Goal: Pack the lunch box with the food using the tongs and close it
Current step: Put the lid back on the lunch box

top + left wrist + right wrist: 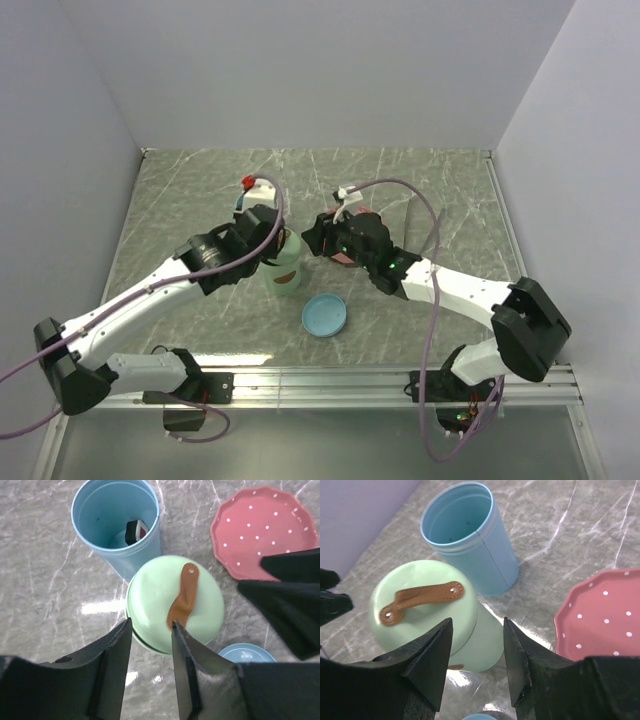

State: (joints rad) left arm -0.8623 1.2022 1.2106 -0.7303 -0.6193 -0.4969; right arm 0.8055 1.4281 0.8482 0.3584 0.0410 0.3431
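The lunch box [150, 597] is a mint-green round tin whose lid, with a brown strap [183, 595], sits on it slightly askew [420, 610]. One piece of the food [135, 531], a cream-and-dark block, lies inside the blue cup [116, 522]. My left gripper [151, 625] hovers open just over the lid's near edge, holding nothing. From the other side my right gripper [477, 621] stands open and empty beside the tin. The tongs lie on the table at the right, behind the right arm. In the top view the left gripper is over the lunch box [287, 265] and the right one just to the right of it.
The pink dotted plate [265, 530] lies beside the tin, partly under the right arm, and its visible part is bare [605, 615]. A small blue lid [326, 315] rests on the marble table near the front. Walls enclose three sides.
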